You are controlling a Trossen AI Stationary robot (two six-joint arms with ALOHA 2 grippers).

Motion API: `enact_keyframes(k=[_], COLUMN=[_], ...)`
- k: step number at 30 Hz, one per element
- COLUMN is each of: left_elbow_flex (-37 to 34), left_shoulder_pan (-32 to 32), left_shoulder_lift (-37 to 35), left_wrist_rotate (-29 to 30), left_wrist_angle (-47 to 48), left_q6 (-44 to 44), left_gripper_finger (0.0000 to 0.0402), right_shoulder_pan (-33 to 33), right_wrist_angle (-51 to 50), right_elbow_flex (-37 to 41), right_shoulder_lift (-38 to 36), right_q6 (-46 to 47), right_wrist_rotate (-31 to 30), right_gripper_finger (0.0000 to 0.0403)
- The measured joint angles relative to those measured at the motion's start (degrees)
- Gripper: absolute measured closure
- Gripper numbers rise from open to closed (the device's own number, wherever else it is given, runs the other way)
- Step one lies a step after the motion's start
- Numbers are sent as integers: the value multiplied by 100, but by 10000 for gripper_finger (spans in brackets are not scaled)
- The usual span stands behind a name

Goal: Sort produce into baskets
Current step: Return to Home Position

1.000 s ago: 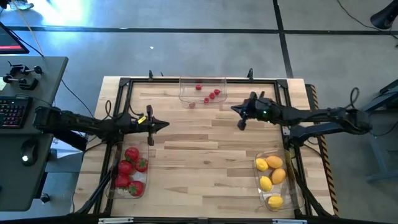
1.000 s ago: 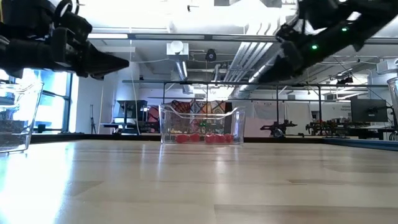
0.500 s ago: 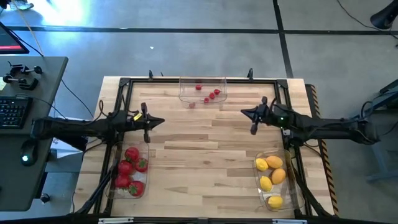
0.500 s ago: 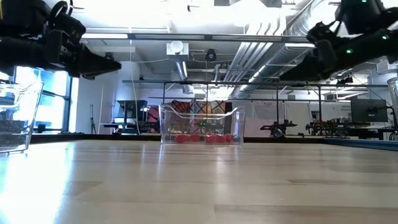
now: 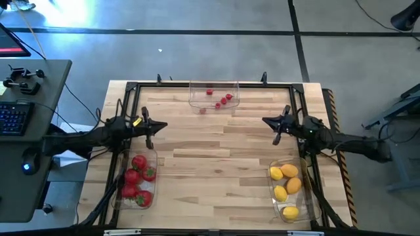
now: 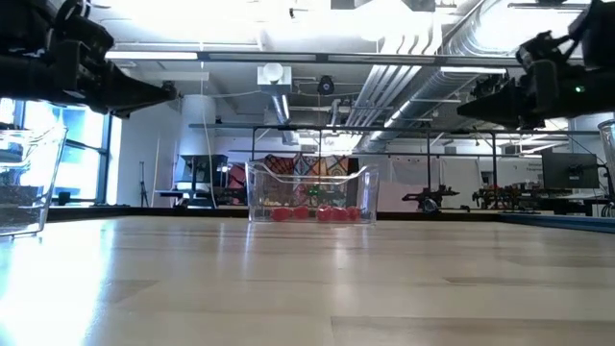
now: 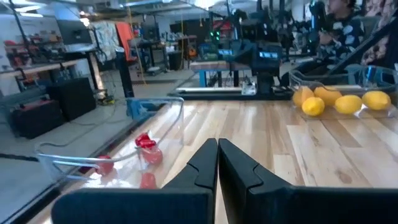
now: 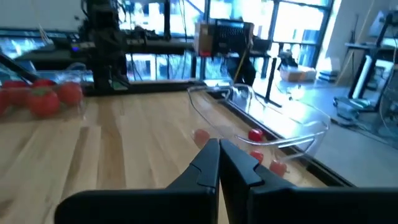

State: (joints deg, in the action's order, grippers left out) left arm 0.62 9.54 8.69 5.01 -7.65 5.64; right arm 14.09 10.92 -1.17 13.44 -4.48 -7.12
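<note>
Berries point(image 5: 224, 100), perhaps five, lie ahead of right claw point(image 5: 268, 122).

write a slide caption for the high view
Tomatoes, lemons and berries sorted into three clear bins; left end effector and right end effector shut, empty.

Red tomatoes point(image 5: 139, 162) with green tops lie clustered in the clear left bin point(image 5: 123, 160), which stands on my left side of the wooden table. Yellow and orange lemons point(image 5: 281, 193) lie in a loose row along the clear right bin point(image 5: 300, 200) on my right. A few tiny red berries point(image 5: 224, 101) sit scattered in the clear middle bin point(image 5: 200, 92) at the centre of the far edge, well apart from the other two.
</note>
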Motion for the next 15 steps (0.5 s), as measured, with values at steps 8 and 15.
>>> enact_keyframes(k=[8, 15], left_elbow_flex=[38, 37], left_shoulder_pan=[25, 26], left_shoulder_lift=[-850, -848], left_wrist_rotate=[257, 324], left_wrist_angle=[646, 655], left_q6=[105, 205], left_gripper_finger=[401, 401], right_shoulder_pan=[30, 390], right_wrist_angle=[-859, -802], right_elbow_flex=[62, 62], right_shoulder_lift=[-1349, -1343], right_q6=[-154, -339], right_wrist_rotate=[340, 554], right_gripper_finger=[403, 403])
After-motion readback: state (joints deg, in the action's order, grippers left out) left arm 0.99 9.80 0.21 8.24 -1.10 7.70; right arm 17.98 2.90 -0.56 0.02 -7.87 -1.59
